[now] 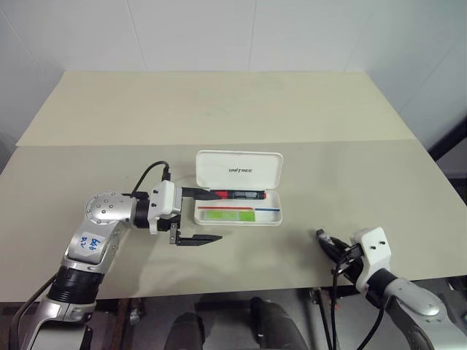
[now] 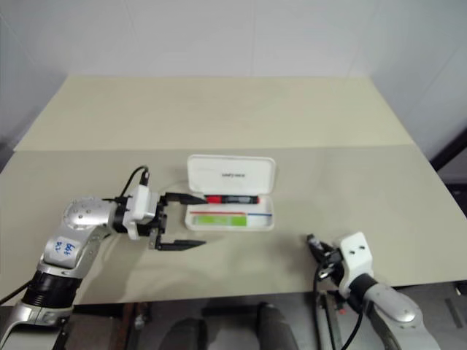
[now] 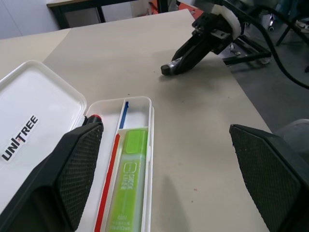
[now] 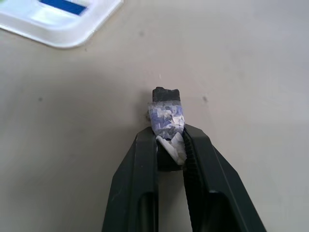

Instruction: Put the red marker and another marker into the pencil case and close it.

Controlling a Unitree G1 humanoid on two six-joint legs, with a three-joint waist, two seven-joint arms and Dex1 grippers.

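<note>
1. Right gripper (image 4: pixel 170 145), at the table's (image 1: pixel 219 109) near edge toward the right corner: fingers clenched on a small dark lump (image 4: pixel 166 113) wrapped in patterned paper, which juts out past the fingertips just above the tabletop.
2. Left gripper (image 1: pixel 201 216), left of centre and a little farther in: released, jaws spread wide and pointing toward the right side of the table. The far finger (image 1: pixel 195 193) reaches over the pencil case's left end; the near finger (image 1: pixel 198 240) hangs over bare table in front of the case.
3. Pencil case (image 1: pixel 276 219), near the table's middle, well apart from the right gripper: open, white, its lid (image 1: pixel 239 170) with the "UNITREE" print raised at the far side.
4. Green highlighter (image 3: pixel 126 179), the other marker: lying in the tray's near compartment, lengthwise, beside the red and blue stripe.
5. Red marker (image 1: pixel 237 195): lying lengthwise along the tray's far side, by the lid hinge, its left end at the tip of the left gripper's far finger. Whether they touch, I cannot tell.
</note>
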